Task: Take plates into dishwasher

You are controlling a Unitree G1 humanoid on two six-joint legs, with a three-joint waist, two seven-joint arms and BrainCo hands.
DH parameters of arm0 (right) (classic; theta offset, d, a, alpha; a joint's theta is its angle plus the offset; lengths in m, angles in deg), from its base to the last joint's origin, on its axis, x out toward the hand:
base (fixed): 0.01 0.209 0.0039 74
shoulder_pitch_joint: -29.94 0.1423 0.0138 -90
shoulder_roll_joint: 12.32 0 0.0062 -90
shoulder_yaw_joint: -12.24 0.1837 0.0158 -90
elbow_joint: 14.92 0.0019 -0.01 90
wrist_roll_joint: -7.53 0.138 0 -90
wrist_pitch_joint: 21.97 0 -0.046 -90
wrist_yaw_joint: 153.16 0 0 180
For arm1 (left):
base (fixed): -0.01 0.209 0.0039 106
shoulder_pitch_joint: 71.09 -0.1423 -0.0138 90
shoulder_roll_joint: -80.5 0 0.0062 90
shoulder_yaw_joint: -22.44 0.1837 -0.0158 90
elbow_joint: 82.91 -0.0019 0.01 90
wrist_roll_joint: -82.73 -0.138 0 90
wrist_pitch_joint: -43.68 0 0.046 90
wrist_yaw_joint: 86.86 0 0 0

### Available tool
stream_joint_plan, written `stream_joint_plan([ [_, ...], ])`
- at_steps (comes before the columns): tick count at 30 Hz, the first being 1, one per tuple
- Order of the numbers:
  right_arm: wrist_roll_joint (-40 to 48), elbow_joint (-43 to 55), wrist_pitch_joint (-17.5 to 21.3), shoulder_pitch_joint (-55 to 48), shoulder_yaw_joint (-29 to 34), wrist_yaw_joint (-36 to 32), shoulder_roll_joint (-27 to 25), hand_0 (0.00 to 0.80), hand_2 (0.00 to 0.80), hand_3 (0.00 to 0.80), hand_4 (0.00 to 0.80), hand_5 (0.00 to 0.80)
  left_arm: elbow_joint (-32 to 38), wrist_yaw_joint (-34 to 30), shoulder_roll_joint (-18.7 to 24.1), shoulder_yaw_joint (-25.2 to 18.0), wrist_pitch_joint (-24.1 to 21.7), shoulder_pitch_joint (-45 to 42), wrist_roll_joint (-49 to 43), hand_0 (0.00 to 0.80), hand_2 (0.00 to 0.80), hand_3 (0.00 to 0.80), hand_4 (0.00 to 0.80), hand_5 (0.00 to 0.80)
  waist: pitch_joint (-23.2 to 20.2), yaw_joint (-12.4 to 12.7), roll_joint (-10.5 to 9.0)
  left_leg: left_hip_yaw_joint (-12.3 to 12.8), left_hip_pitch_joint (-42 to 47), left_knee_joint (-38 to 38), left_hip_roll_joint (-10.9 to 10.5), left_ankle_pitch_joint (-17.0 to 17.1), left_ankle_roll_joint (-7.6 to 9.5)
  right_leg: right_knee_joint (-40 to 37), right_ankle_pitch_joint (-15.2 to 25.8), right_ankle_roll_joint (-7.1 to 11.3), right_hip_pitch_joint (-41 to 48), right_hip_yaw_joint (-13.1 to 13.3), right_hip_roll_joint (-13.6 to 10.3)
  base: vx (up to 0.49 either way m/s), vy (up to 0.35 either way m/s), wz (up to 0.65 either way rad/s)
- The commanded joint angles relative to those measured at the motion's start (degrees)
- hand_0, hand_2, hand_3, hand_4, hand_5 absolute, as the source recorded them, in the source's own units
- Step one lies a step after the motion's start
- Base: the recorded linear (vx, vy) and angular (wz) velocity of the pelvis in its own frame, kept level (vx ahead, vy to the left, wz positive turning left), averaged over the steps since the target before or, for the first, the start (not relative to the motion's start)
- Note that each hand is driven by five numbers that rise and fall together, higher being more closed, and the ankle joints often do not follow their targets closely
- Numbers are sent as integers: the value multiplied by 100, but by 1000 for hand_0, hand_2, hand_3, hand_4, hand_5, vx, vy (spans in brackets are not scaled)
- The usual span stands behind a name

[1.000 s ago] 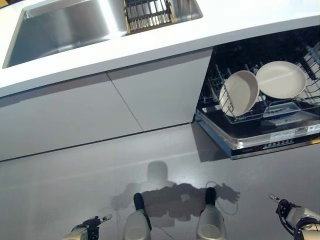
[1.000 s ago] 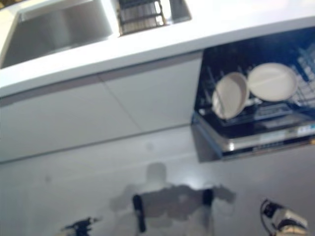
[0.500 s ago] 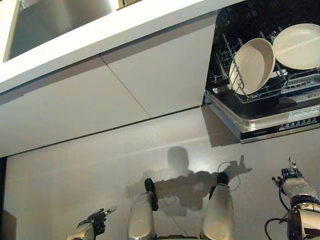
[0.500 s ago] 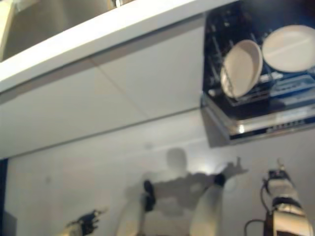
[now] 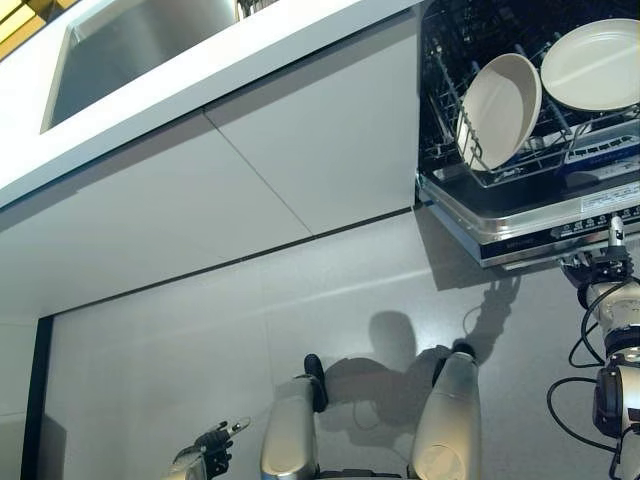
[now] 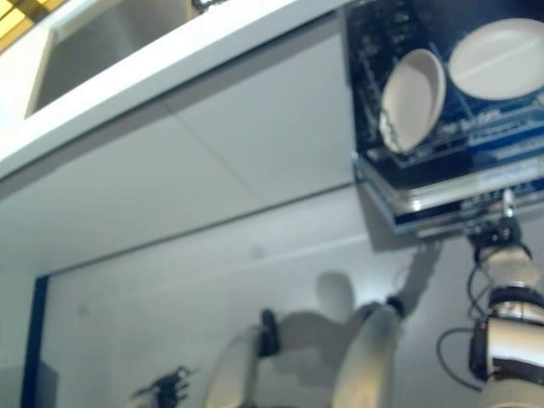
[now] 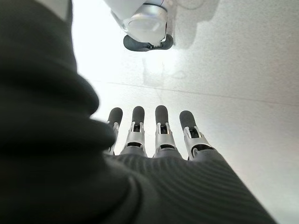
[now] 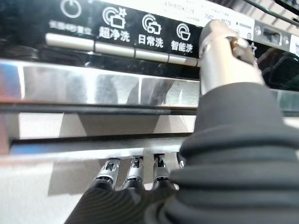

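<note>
Two plates (image 5: 498,110) racked; right hand (image 5: 606,266) at dishwasher door (image 5: 540,225) edge

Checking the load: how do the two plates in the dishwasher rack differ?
The left plate stands tilted on edge between the tines; the right plate lies much flatter, face up. The left plate looks oval from here, the right plate rounder. Both are plain cream and sit in the same rack.

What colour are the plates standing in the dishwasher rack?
Both plates are plain cream-white, clearest in the left eye view.
</note>
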Motion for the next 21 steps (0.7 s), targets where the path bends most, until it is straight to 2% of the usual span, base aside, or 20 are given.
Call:
stream_joint_plan([
  [1, -50, 557, 52, 2131, -321, -1154, -332, 0, 0, 0, 0, 0, 50, 55, 398, 146, 38, -272, 156, 0, 0, 0, 0, 0, -240, 386, -264, -25, -309, 1195, -265, 116, 259, 259, -438, -879, 461, -425, 280, 0, 0, 0],
  [5, -51, 522, 50, 2801, -757, -1220, -499, 0, 0, 0, 0, 0, 37, 9, 460, 66, 42, -395, 134, 0, 0, 0, 0, 0, -327, 494, -248, -94, -246, 1145, -265, 212, 238, 287, -487, -909, 555, -469, 282, 36, 7, -4],
  [9, 180, 634, 235, 3318, -1116, -1257, -572, 0, 0, 0, 0, 0, 21, -85, 578, -27, 46, -495, 54, 0, 0, 0, 0, 0, -384, 599, -295, -184, -209, 1095, -269, 301, 214, 289, -507, -925, 645, -533, 307, 12, -37, -3],
  [12, 365, 736, 370, 3495, -1310, -1529, -529, 0, 0, 0, 0, 0, -30, -160, 657, -49, 20, -502, 16, 0, 0, 0, 0, 0, -392, 647, -360, -219, -175, 1038, -251, 345, 198, 210, -473, -926, 725, -582, 352, -4, -53, 6],
  [16, 368, 784, 358, 3526, -1404, -1867, -563, 0, 0, 0, 0, 0, 52, -232, 773, -135, 100, -556, -100, 0, 0, 0, 0, 0, -450, 697, -409, -242, -40, 947, -200, 451, 158, 63, -464, -941, 971, -679, 405, 64, -17, -2],
  [21, 262, 798, 333, 3350, -1263, -1867, -566, 0, 0, 0, 0, 0, 50, -282, 883, -120, 155, -500, -235, 0, 0, 0, 0, 0, -504, 733, -537, -279, 72, 973, -178, 362, 176, -57, -426, -926, 1203, -742, 449, 66, -34, 22],
])
